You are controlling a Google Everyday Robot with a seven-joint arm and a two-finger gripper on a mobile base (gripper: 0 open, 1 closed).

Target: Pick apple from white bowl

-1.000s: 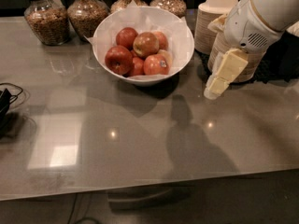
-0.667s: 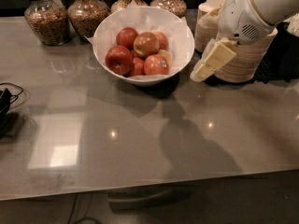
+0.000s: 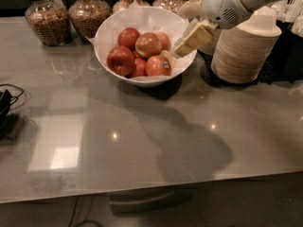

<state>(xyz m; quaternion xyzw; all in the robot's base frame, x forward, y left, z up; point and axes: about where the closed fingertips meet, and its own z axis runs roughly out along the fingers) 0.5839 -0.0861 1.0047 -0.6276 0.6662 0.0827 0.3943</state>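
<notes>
The white bowl [image 3: 111,30], lined with crinkled white paper, stands at the back middle of the grey counter. It holds several apples. The apple [image 3: 148,44] with the pale yellow-tan blush lies on top near the middle, with a dark red apple [image 3: 120,60] to its left and a stickered red apple [image 3: 158,65] in front. My gripper [image 3: 183,32] hangs over the bowl's right rim, to the right of the apple and apart from it. Its pale fingers [image 3: 194,39] stand apart with nothing between them.
Two glass jars of grain [image 3: 47,20] [image 3: 90,15] stand behind the bowl on the left. A stack of beige paper bowls [image 3: 246,48] stands right of the white bowl, under my arm. A black cable [image 3: 7,103] lies at the left edge. The counter's front edge [image 3: 151,188] runs across the bottom.
My gripper has moved left from beside the stack of paper bowls to above the white bowl's right rim. The apples and the bowl have not moved.
</notes>
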